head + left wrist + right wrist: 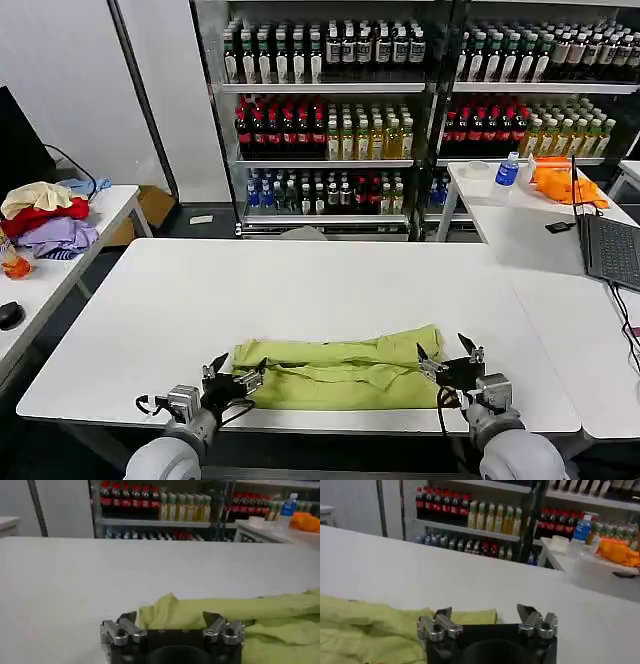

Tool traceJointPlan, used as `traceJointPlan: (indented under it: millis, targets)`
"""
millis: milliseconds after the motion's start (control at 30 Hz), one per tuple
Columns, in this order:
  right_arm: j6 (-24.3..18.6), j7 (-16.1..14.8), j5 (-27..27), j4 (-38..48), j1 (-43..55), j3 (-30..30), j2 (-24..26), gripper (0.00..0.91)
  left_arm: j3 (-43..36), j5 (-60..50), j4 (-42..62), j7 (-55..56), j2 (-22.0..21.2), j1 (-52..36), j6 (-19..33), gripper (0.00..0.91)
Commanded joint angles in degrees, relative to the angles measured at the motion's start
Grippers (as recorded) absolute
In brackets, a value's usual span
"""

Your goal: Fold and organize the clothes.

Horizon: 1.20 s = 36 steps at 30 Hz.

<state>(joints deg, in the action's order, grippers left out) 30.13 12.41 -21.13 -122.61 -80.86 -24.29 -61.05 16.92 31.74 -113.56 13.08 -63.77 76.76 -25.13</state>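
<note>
Lime T-shirt (340, 372) — rumpled band along near tabletop (300, 290) edge. Left gripper (234, 377) and right gripper (448, 360), jaws apart, flank its ends, holding nothing. Risk: uneven pinches through loose layers would skew the fold.

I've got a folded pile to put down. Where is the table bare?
Bare: the table from the T-shirt back to its far edge. Crowded: the near edge, where the left pincer and right pincer flank the shirt.
</note>
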Motion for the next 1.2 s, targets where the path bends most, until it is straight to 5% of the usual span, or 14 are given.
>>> traceJointPlan:
  millis: [33, 133, 267, 300, 367, 533, 933, 1200]
  targets:
    - [-0.75, -0.03, 1.50, -1.81, -4.13, -1.66, -0.43, 0.907, 0.35, 1.77, 2.77, 1.48, -5.30, -0.32, 0.42, 0.907]
    - [-0.93, 0.00, 1.60, -1.93, -4.50, -1.68, -0.60, 0.907, 0.22, 2.21, 3.46, 1.38, -5.77, -0.69, 0.55, 0.907]
    - [-1.01, 0.01, 1.60, -2.03, -4.79, -1.85, -0.69, 0.907, 0.39, 4.18, 4.07, 0.97, -6.05, -0.81, 0.67, 0.443]
    - [-1.03, 0.02, 1.58, -2.03, -4.83, -1.85, -0.66, 0.907, 0.53, 4.82, 4.08, 0.87, -6.09, -0.68, 0.79, 0.212]
    - [-1.06, 0.01, 1.57, -2.04, -4.81, -1.90, -0.61, 0.907, 0.64, 5.16, 4.21, 0.69, -6.13, -0.54, 0.99, 0.101]
    - [-1.08, 0.06, 1.46, -1.90, -4.61, -1.96, -0.57, 0.907, 0.91, 6.19, 5.04, 0.27, -6.66, -0.56, 1.10, 0.020]
    - [-1.18, 0.21, 0.88, -1.00, -3.20, -1.86, 0.04, 0.907, 3.07, 9.76, 4.44, -1.60, -7.09, -0.08, 1.59, 0.020]
    - [-1.22, 0.24, -0.74, -0.18, -1.29, -2.11, 1.07, 0.907, 11.79, 14.45, 1.53, -1.09, 0.41, 1.50, 0.77, 0.020]
